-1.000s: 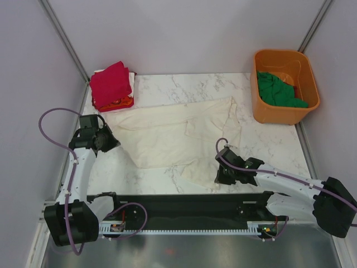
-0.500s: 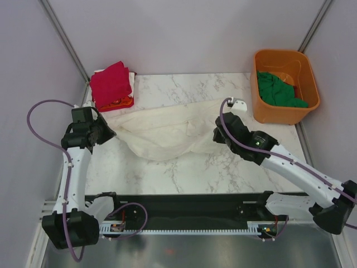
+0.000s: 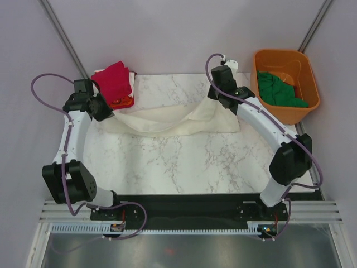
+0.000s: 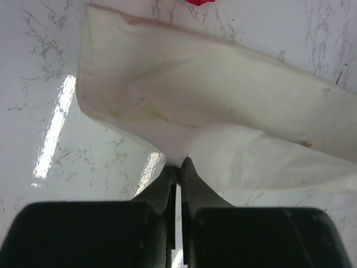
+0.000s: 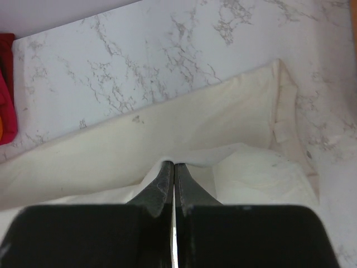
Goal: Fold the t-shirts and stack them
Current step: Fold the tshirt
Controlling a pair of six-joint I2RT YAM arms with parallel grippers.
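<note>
Soft cream-white t-shirt (image 3: 167,121), long rumpled band

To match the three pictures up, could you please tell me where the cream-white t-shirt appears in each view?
Top external: cream-white t-shirt, a wide strip in the upper middle.
Left wrist: fills the upper and middle frame.
Right wrist: a band across the middle.
Shared landmark: red shirt stack, at the left wrist's top edge and the right wrist's left edge.
</note>
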